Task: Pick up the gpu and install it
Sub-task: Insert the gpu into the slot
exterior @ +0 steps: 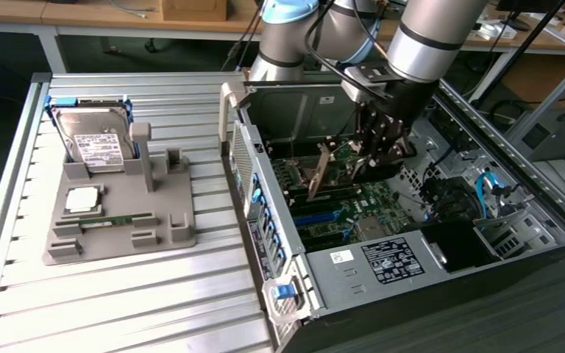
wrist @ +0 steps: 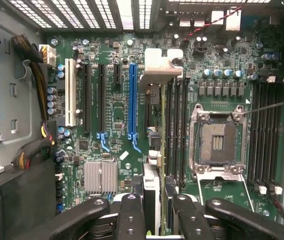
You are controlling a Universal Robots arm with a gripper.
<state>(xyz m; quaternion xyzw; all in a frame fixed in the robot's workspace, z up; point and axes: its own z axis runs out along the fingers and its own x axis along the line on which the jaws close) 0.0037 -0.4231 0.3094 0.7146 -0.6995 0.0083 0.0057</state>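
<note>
One robot arm works over an open computer case (exterior: 518,220) on a slatted metal table (exterior: 115,309). At the exterior view's left, a grey plastic fixture (exterior: 115,220) stands on the table, holding a silver hard drive (exterior: 101,143) upright at its back, with a small square chip (exterior: 82,197) and a narrow green memory stick (exterior: 106,219) lying flat on it. Further toward the exterior view's right, the case lies on its side with the green motherboard (exterior: 361,213) exposed. The gripper (exterior: 376,158) hangs inside the case, just above the board, its fingers clamped on the gpu (exterior: 320,176), which stands on edge and tilts slightly over the board's slots. In the wrist view, the dark fingers (wrist: 132,215) grip the card (wrist: 154,150) edge-on, its silver metal bracket (wrist: 160,64) at the far end. The card sits just beside a blue expansion slot (wrist: 132,100), between that slot and the empty processor socket (wrist: 217,142). Whether the card's edge touches the board cannot be told.
</note>
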